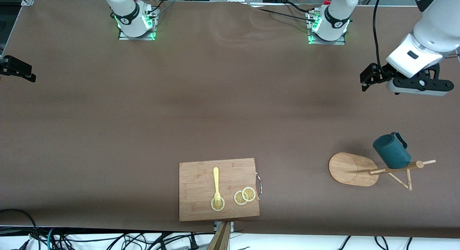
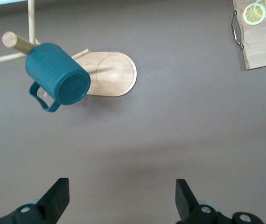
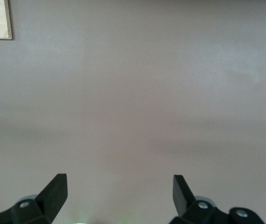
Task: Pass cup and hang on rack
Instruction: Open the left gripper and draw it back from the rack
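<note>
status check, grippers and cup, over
Left gripper open, up over bare table at the left arm's end. Right gripper open, waiting over bare table. Cup hanging on rack, released. Nothing in the way.

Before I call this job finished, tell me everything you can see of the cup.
The cup is a small dark teal mug with a ribbed outside and a loop handle; its inside is not visible. It hangs on the rack, a light bamboo mug tree at the left arm's end of the table, tipped on its side up among the thin pegs near the top of the pole, off the table. Only the rack touches it. The left pincer is open, empty and well apart from it.
</note>
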Controlling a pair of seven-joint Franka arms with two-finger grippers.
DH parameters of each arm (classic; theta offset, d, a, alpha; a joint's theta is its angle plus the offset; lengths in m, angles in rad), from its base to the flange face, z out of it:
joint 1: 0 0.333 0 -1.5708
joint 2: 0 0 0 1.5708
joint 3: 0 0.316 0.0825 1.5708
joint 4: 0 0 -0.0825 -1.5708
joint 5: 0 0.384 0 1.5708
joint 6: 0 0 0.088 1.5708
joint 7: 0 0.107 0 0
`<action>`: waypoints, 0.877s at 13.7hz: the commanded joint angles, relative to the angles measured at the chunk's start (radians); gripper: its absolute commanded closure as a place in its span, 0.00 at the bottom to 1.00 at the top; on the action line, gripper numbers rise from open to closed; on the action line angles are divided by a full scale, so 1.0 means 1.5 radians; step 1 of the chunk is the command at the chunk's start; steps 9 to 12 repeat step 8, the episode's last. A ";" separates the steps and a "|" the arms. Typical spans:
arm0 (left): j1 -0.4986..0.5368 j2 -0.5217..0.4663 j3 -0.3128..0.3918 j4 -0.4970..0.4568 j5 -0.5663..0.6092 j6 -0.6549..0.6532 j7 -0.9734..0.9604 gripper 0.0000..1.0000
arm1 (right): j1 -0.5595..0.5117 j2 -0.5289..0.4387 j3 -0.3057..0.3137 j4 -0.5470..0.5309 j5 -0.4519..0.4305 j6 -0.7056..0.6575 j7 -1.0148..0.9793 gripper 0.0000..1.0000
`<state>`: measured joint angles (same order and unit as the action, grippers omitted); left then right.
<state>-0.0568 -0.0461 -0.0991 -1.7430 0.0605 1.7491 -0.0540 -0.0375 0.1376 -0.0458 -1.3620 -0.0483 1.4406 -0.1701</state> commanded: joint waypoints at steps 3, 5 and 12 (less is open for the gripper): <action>-0.019 0.032 0.020 0.050 -0.010 -0.045 -0.002 0.00 | -0.009 -0.006 0.005 -0.003 -0.004 0.002 -0.002 0.00; -0.020 0.042 0.027 0.067 -0.011 -0.052 0.001 0.00 | -0.009 -0.006 0.005 -0.004 -0.004 0.002 -0.002 0.00; -0.024 0.039 0.044 0.063 -0.016 -0.051 0.003 0.00 | -0.009 -0.006 0.005 -0.004 -0.004 0.002 -0.002 0.00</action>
